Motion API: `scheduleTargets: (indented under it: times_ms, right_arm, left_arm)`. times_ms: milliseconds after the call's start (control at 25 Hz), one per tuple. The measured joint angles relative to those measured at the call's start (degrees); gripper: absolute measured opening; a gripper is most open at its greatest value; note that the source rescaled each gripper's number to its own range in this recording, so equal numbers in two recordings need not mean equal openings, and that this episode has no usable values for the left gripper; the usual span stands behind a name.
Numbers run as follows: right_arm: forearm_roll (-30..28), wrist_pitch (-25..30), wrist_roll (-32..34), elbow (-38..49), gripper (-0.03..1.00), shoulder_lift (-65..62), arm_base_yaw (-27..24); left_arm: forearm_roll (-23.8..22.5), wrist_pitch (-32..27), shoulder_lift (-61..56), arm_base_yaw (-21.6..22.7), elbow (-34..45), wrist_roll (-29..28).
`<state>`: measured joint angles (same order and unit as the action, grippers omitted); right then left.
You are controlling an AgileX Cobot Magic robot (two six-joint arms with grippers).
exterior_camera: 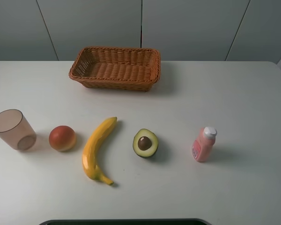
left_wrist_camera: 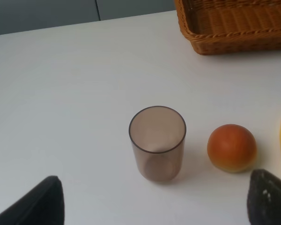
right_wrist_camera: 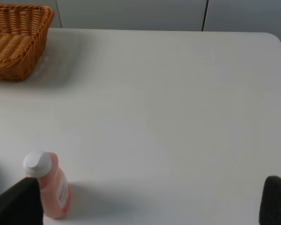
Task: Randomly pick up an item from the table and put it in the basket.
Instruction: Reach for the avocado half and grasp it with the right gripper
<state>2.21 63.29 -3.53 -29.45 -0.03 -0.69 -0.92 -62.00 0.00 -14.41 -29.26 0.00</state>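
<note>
Avocado half (exterior_camera: 145, 143), cut face and brown pit up, lies on the white table (exterior_camera: 243, 93) well in front of the wicker basket (exterior_camera: 115, 67), outside it, and shows in the high view only. Left gripper (left_wrist_camera: 152, 204) has its jaws spread wide with nothing held, facing a translucent cup (left_wrist_camera: 157, 143). The right gripper (right_wrist_camera: 145, 204) is likewise wide and empty, so the fruit sits between neither pair of jaws.

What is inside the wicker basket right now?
Nothing shows inside the basket, only its bare woven floor. Its near wall hides a strip of floor along the front, so that strip cannot be checked.
</note>
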Motion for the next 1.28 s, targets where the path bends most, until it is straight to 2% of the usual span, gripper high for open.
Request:
scheduleTargets:
  times_ms: [840,1040,1280]
  right_arm:
    - [-2.67,-0.55,0.0,-1.29,1.0,1.7,0.0]
    - [-2.67,0.23,-0.11,-9.14,1.0,17.99,0.0]
    - [-1.66,2.12,-1.58,-23.05,1.0,42.35,0.0]
  left_arm:
    - [0.0,0.0,0.0,0.0,0.0,0.0]
    - [0.0,0.0,0.0,0.0,0.0,0.0]
    - [0.0,0.0,0.0,0.0,0.0,0.0]
